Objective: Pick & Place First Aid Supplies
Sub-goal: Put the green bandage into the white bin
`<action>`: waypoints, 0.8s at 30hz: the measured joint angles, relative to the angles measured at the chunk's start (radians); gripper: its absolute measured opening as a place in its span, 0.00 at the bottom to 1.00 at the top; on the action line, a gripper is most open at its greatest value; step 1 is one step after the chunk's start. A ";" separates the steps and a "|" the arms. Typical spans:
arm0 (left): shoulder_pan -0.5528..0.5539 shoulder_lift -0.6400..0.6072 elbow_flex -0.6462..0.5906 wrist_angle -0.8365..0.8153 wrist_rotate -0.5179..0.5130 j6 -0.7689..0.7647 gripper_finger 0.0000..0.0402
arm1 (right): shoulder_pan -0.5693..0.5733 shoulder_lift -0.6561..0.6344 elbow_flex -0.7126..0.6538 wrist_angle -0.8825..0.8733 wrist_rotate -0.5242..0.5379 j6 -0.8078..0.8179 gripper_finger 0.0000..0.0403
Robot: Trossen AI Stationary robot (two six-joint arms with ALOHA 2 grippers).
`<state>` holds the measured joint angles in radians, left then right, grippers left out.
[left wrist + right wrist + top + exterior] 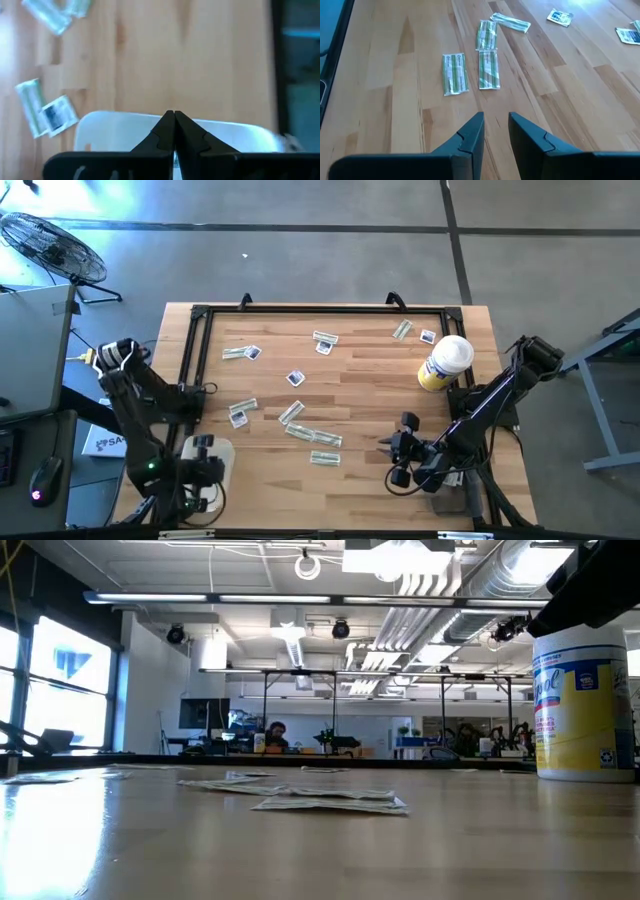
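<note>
While my left gripper (174, 122) sits closed over the white tray (222, 452), my empty right gripper (496, 125) hangs parted near the strips (455, 74) lying mid-table, likely light, thin, slippery packets best pinched across a narrow edge.

Left tool (174, 131) closed, right tool (496, 131) parted, both raised.

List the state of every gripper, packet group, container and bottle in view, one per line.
left gripper: shut on a small packet, over the white tray.
right gripper: jaws part open, empty, above bare wood short of the strip packets.
strip packets: flat on the table, scattered.
square packets: flat, scattered.
white tray: at the near left corner, contents hidden.
yellow bottle: upright, white cap on.
</note>
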<state>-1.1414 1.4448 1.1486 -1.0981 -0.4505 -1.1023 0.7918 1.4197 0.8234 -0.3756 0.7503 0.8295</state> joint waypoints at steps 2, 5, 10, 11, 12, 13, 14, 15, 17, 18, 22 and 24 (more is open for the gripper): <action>-0.031 0.000 -0.056 0.005 -0.059 -0.085 0.00 | 0.000 0.000 0.000 0.001 0.000 0.001 0.20; -0.072 0.000 -0.137 0.034 -0.109 -0.178 0.00 | 0.000 0.000 0.000 0.009 -0.006 0.002 0.20; -0.093 0.000 -0.229 0.133 -0.097 -0.312 0.00 | 0.000 0.000 0.000 0.038 -0.020 0.002 0.20; -0.090 0.000 -0.237 0.134 -0.084 -0.344 0.01 | 0.000 0.000 0.000 0.040 -0.020 0.000 0.20; -0.089 0.000 -0.243 0.131 -0.067 -0.374 0.02 | 0.000 0.000 -0.001 0.041 -0.020 0.000 0.20; -0.088 0.000 -0.245 0.126 -0.048 -0.397 0.03 | 0.000 0.000 -0.001 0.042 -0.020 0.000 0.20; -0.089 0.000 -0.245 0.118 -0.029 -0.415 0.05 | 0.000 0.000 -0.001 0.042 -0.020 0.000 0.20; -0.089 0.000 -0.245 0.114 -0.016 -0.430 0.07 | 0.000 0.000 -0.001 0.043 -0.020 0.000 0.20; -0.090 0.000 -0.245 0.109 0.014 -0.464 0.11 | 0.000 0.000 -0.001 0.044 -0.021 0.000 0.20; -0.090 0.000 -0.245 0.109 0.034 -0.475 0.14 | 0.000 0.000 -0.001 0.044 -0.021 0.000 0.20; -0.090 -0.002 -0.245 0.109 0.105 -0.484 0.24 | 0.000 0.000 -0.001 0.044 -0.021 -0.001 0.20; -0.089 -0.014 -0.245 0.108 0.123 -0.477 0.28 | 0.000 0.000 -0.001 0.044 -0.020 -0.006 0.20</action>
<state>-1.2304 1.4309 0.9031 -0.9898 -0.3271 -1.5793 0.7918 1.4197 0.8223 -0.3315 0.7300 0.8236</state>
